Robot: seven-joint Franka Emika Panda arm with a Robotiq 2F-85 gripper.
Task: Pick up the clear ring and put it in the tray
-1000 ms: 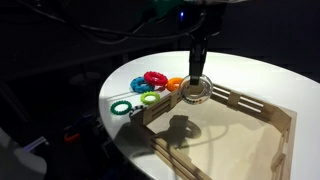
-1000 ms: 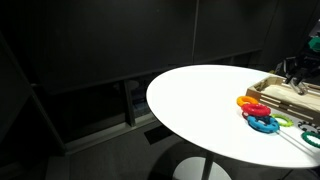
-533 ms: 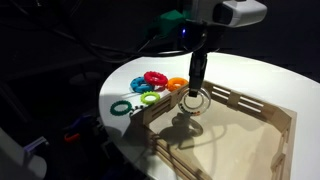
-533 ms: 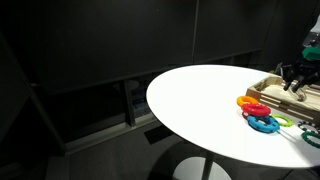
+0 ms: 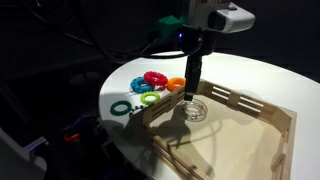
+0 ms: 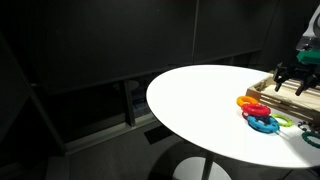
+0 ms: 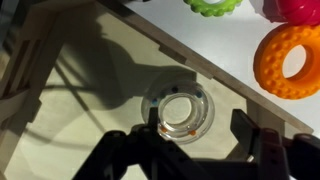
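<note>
The clear ring point(image 7: 183, 113) lies flat on the floor of the light plywood tray point(image 7: 90, 110), close to its slotted wall. In the wrist view my gripper point(image 7: 198, 130) hovers just over it, open, its dark fingers point(image 7: 245, 128) spread wider than the ring and not touching it. In an exterior view the ring point(image 5: 197, 111) glints on the tray point(image 5: 240, 135) floor just below the gripper point(image 5: 190, 94), which points straight down. From the opposite side, the gripper point(image 6: 296, 80) and the tray point(image 6: 272, 92) show only at the picture's right edge, and the ring is hidden.
Coloured rings lie on the white round table point(image 5: 250, 75) beside the tray: orange point(image 5: 176, 84), red point(image 5: 156, 78), blue point(image 5: 140, 85), light green point(image 5: 150, 98) and a dark green one point(image 5: 121, 108). The orange ring point(image 7: 290, 58) lies just outside the tray wall.
The gripper came down into the tray with the clear ring and has opened. The ring has left the jaws and now rests on the tray floor.
</note>
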